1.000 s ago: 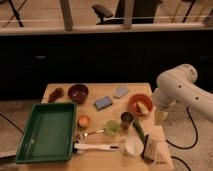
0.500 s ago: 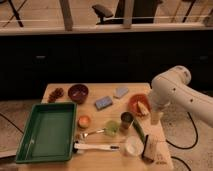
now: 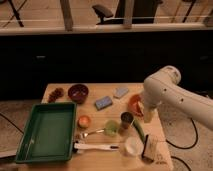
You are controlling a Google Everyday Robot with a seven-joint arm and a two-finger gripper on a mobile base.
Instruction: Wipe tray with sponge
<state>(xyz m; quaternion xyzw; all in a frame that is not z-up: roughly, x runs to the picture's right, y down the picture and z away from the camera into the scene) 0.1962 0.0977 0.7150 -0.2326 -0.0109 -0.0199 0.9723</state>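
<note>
Dim room, dark cabinets behind; wooden counter (image 3: 112,159) crowded with dishes. Change over the last second: the arm (image 3: 165,87) has swung leftward from the counter's right edge and now hangs over the right side, partly covering an orange bowl (image 3: 134,104). The pincer (image 3: 148,116) points down just beside that bowl, jaws apart and empty. The sponge (image 3: 104,102) lies untouched mid-counter, well left of the pincer, near a paler pad (image 3: 120,92). The tray (image 3: 47,132) sits at the far left, bare. Judgement: approach phase only; pickup not yet begun and wiping still ahead. The pincer tips blur into the pale wood. The arm is cut off at the right, and its base is unseen.
</note>
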